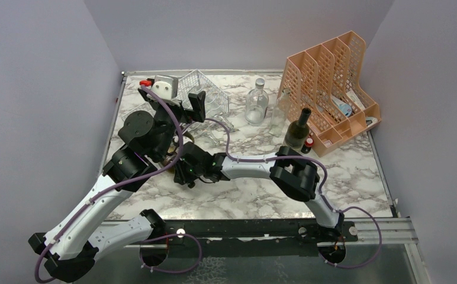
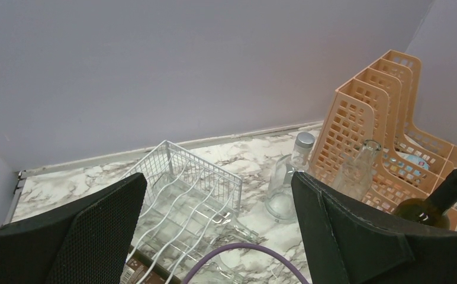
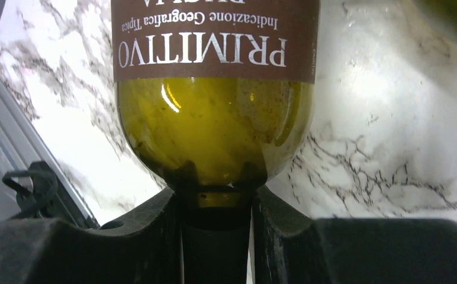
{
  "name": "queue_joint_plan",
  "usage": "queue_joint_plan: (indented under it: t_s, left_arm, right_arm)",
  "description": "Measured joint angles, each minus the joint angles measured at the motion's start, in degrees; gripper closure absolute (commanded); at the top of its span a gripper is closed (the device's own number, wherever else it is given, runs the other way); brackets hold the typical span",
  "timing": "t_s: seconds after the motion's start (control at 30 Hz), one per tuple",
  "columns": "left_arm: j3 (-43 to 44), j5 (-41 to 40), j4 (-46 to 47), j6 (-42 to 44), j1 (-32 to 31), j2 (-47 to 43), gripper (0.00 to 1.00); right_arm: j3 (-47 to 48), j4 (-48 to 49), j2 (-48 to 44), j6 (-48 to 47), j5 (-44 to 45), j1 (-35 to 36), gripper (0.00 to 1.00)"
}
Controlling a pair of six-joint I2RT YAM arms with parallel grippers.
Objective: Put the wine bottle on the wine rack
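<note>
The wine bottle (image 3: 214, 127) is olive-green glass with a brown label reading PRIMITIVO. It points away from the right wrist camera over the marble. My right gripper (image 3: 217, 192) is shut on its neck, one finger on each side. In the top view that gripper (image 1: 177, 164) lies left of centre, and my left arm hides most of the bottle. The wine rack (image 1: 205, 93), of thin white wire, stands at the back left, with wavy cradles (image 2: 179, 192). My left gripper (image 2: 219, 195) hangs open above the rack's near side (image 1: 179, 109), holding nothing.
A peach-orange file holder (image 1: 327, 80) stands at the back right. Before it stands a second dark bottle (image 1: 299, 131). A clear capped bottle (image 1: 257, 100) stands mid-back. Another clear bottle (image 2: 256, 177) lies at the rack's right side. A purple cable (image 2: 244, 254) crosses below the left gripper.
</note>
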Motion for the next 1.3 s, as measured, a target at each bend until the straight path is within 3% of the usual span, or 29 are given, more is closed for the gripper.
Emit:
queue_joint_plan:
  t_s: [0.43, 0.63, 1.13, 1.3]
  left_arm:
    - [1.6, 0.22, -1.73, 0.0, 0.0, 0.46, 0.01]
    - [1.6, 0.24, -1.77, 0.0, 0.0, 0.44, 0.01]
    - [1.6, 1.25, -2.54, 0.02, 0.0, 0.44, 0.01]
    - [1.6, 0.96, -3.04, 1.29, 0.0, 0.44, 0.01]
  right_arm:
    - [14.47, -6.16, 8.5, 0.31, 4.44, -0.11, 0.82]
    - [16.68, -7.5, 9.81, 0.15, 4.98, -0.13, 0.79]
    - [19.28, -7.08, 11.87, -2.82, 6.69, -0.17, 0.47]
    - [19.63, -3.96, 11.87, -3.82, 7.19, -0.13, 0.46]
